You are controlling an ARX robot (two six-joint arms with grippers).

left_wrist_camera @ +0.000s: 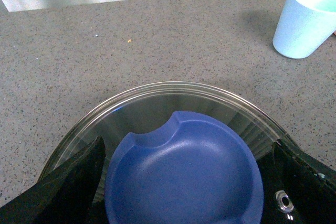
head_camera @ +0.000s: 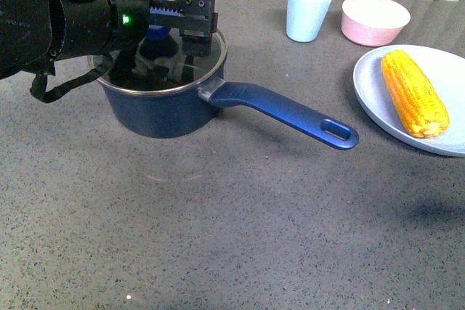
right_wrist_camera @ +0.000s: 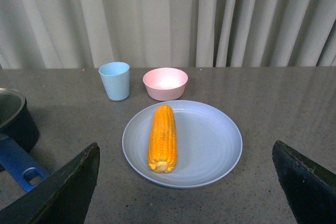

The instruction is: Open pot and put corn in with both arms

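Note:
The dark blue pot (head_camera: 160, 110) stands at the left of the table, its long handle (head_camera: 290, 110) pointing right. A glass lid (head_camera: 207, 59) with a blue knob (left_wrist_camera: 184, 177) covers it. My left gripper (left_wrist_camera: 191, 182) hangs open over the lid, one finger on either side of the knob and neither touching it. The yellow-orange corn (head_camera: 414, 92) lies on a pale blue plate (head_camera: 370, 85) at the right. In the right wrist view my right gripper (right_wrist_camera: 186, 192) is open, above the near rim of the plate (right_wrist_camera: 210, 145) and the corn (right_wrist_camera: 163, 137). It holds nothing.
A light blue cup (head_camera: 309, 11) and a pink bowl (head_camera: 375, 19) stand at the back of the table, behind the plate. Curtains hang behind the table. The left arm's black body and cables (head_camera: 51, 27) fill the upper left of the front view.

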